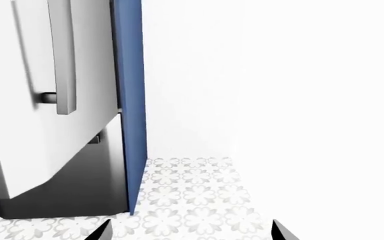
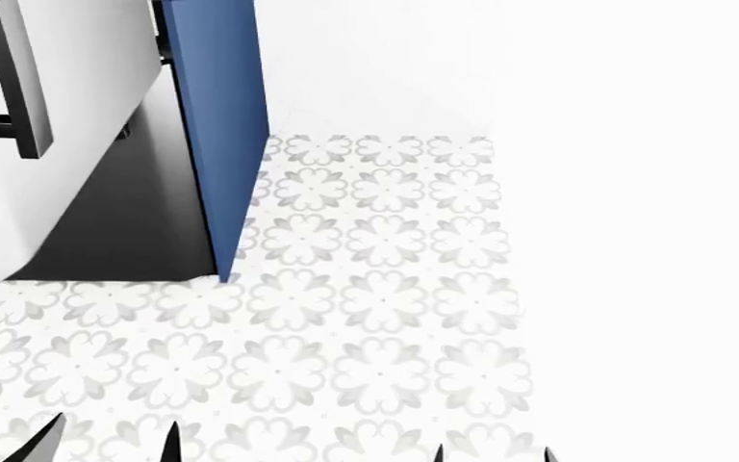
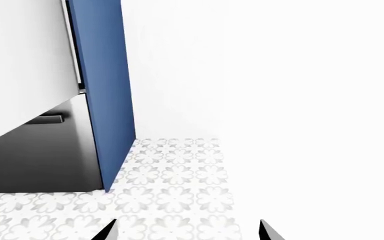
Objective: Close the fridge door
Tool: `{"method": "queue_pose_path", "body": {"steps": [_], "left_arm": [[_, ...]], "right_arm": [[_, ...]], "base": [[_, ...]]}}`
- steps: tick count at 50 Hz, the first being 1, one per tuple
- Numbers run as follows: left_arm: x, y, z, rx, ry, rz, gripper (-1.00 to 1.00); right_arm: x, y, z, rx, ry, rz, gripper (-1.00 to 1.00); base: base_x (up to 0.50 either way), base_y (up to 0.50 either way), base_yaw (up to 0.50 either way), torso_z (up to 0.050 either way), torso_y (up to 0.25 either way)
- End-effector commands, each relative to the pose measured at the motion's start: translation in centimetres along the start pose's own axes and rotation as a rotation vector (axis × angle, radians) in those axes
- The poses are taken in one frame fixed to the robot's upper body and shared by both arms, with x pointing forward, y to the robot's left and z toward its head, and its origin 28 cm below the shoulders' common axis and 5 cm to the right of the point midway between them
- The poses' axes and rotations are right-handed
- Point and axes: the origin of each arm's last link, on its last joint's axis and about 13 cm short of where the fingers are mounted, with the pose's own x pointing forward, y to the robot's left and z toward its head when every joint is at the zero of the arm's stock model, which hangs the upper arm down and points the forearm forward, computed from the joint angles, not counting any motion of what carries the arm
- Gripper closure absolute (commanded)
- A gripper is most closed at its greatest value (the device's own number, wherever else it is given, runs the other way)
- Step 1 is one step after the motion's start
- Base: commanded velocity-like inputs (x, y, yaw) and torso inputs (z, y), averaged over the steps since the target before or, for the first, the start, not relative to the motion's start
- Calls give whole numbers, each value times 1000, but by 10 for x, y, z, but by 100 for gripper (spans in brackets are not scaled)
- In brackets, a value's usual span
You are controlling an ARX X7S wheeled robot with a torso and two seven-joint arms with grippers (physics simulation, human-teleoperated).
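The silver-grey steel fridge door [image 2: 62, 144] stands ajar beside the blue cabinet side panel [image 2: 216, 125]. Both the left gripper [image 2: 107, 441] and right gripper [image 2: 492, 452] are released, holding nothing. Best to push flat beside the long bar handle [image 2: 16, 82].

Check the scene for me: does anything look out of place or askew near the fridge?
Yes: the fridge door hangs open, swung out at an angle over the dark lower drawer front rather than flush with the blue cabinet side panel. Nothing looks spilled or damaged on the patterned floor.

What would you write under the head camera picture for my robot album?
Fridge door hanging open beside a blue cabinet panel, both grippers low over flowery floor tiles.
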Motion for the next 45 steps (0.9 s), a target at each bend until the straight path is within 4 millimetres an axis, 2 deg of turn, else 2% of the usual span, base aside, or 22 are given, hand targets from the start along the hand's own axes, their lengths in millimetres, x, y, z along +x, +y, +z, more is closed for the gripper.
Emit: {"method": "queue_pose_path", "body": {"steps": [1, 10, 45], "left_arm": [[0, -1, 0, -10, -11, 6, -100], [0, -1, 0, -12, -15, -6, -100], [0, -3, 0, -15, -20, -15, -100]], "right_arm": [[1, -1, 1, 6, 1, -2, -100], [2, -1, 1, -14, 2, -4, -100], [5, -2, -1, -30, 49, -3, -100]], "base": [[-1, -500, 0, 0, 0], [33, -78, 0, 0, 0], [500, -1, 0, 0, 0]]}}
